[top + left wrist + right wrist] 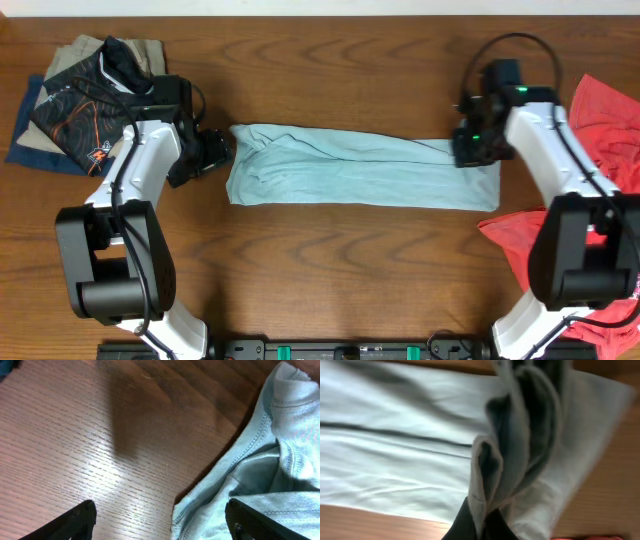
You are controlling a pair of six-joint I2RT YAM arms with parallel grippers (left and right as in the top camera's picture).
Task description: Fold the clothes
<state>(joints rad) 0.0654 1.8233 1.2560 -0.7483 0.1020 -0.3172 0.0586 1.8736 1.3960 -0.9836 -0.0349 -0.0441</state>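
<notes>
Between the two claws, the light blue garment (360,170) lies as a long folded strip across the wooden table (330,270), with one narrow end at each claw.

The right claw (470,148) sits on the strip's right-hand end. In the right wrist view it (482,521) is clamped on a bunch of the cloth. Several gathered layers rise in rounded folds straight out of the pinch, and the rest of the garment spreads flat beyond and to the side of them. Only a dark sliver of each finger (465,525) shows beneath the fabric.

The left claw (208,152) hovers just beside the opposite end, where the collar and seams are rumpled. In the left wrist view it (160,510) is spread wide and grips nothing. One finger (75,521) is over bare wood, the other (260,522) over the garment's edge, and the hem runs between them. Whether either fingertip touches the cloth cannot be told.

Behind the left claw, on its outer side, lies a stack of folded clothes (75,110) with a dark, orange-patterned piece on top. On the outer side of the right claw lies a heap of red clothes (610,120), very close to the blue strip.
</notes>
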